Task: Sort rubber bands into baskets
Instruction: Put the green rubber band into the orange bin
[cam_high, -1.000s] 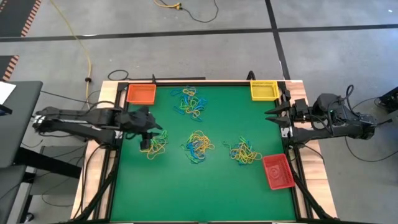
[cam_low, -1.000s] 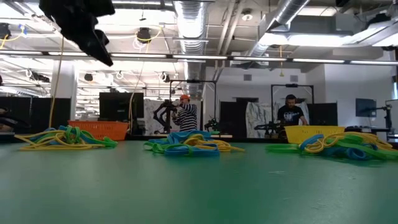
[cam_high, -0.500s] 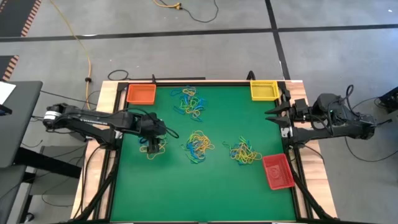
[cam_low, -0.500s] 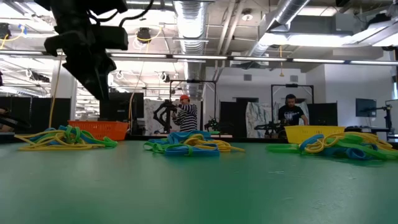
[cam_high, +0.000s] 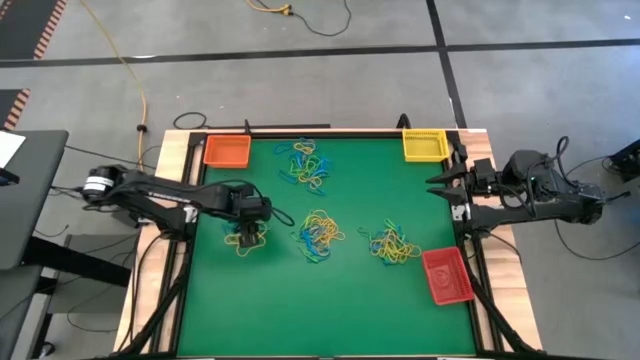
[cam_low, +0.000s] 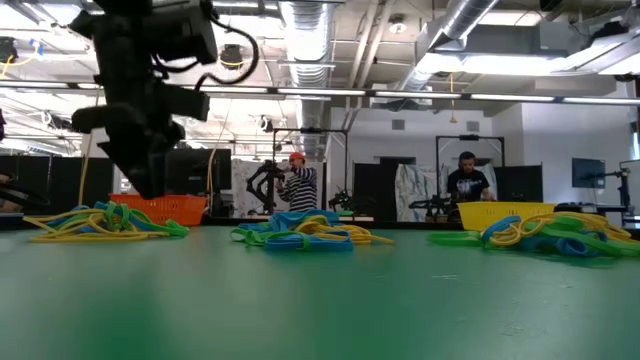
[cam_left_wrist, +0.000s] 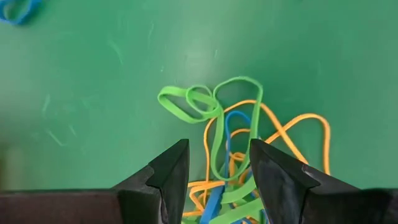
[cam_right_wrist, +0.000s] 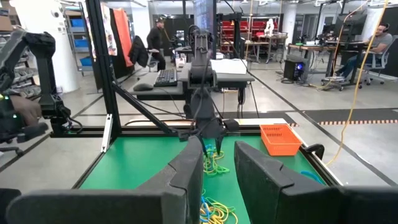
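Rubber bands in yellow, blue and green lie in several tangled piles on the green mat: a left pile (cam_high: 247, 238), a middle pile (cam_high: 318, 236), a right pile (cam_high: 392, 245) and a far pile (cam_high: 305, 164). My left gripper (cam_high: 245, 231) hangs open just above the left pile (cam_left_wrist: 239, 134), fingers pointing steeply down, touching nothing that I can see. My right gripper (cam_high: 432, 183) waits open and level at the right edge. An orange basket (cam_high: 227, 150), a yellow basket (cam_high: 424, 144) and a red basket (cam_high: 446, 275) sit at the mat's corners and right side.
The mat is framed by a wooden table edge (cam_high: 160, 250). In the low view the left arm (cam_low: 140, 110) stands over the leftmost pile (cam_low: 105, 221). People work at benches in the room behind. A yellow cable (cam_high: 130, 70) lies on the floor beyond the table.
My left gripper has come down from high above the mat to just over the left pile, moving a little toward the table's right edge. It has tipped from slanting to pointing steeply down. Its fingers have stayed apart. The bands have not moved.
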